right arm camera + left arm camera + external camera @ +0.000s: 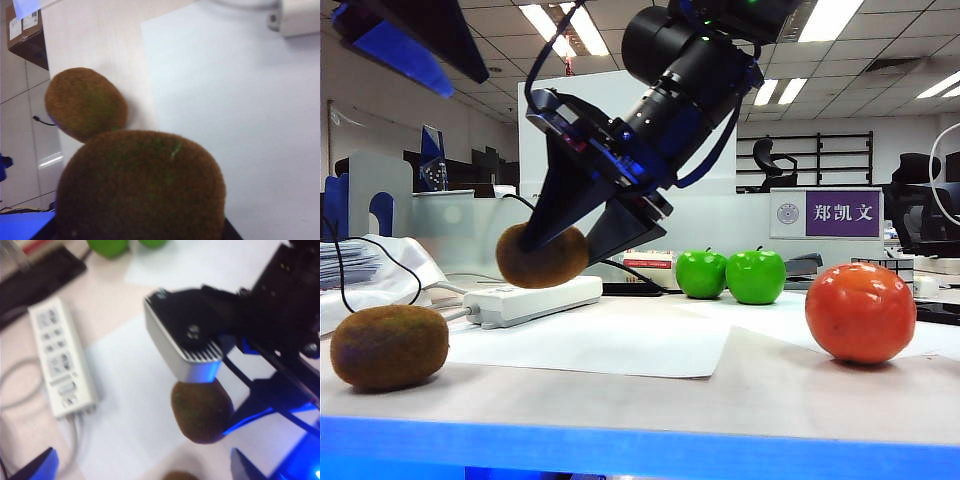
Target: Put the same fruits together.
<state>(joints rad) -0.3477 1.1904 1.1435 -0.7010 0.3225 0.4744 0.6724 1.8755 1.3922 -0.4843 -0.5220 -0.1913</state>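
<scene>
My right gripper (558,252) reaches across to the left of the exterior view and is shut on a fuzzy brown kiwi (542,256), held just above the table. That held kiwi (140,185) looms large at the bottom of the right wrist view. The second kiwi (388,345) lies on the table near the front left edge, and the right wrist view shows this second kiwi (85,102) just beyond the held one. Two green apples (701,273) (755,276) sit side by side at the back. An orange-red round fruit (860,312) rests at the right. My left gripper (142,467) hangs open and empty high at the upper left, looking down on the held kiwi (200,412).
A white power strip (535,300) with its cable lies behind the kiwis. A white paper sheet (620,340) covers the table's middle. A purple name sign (825,213) and books stand at the back. The table's front edge (640,440) has a blue band.
</scene>
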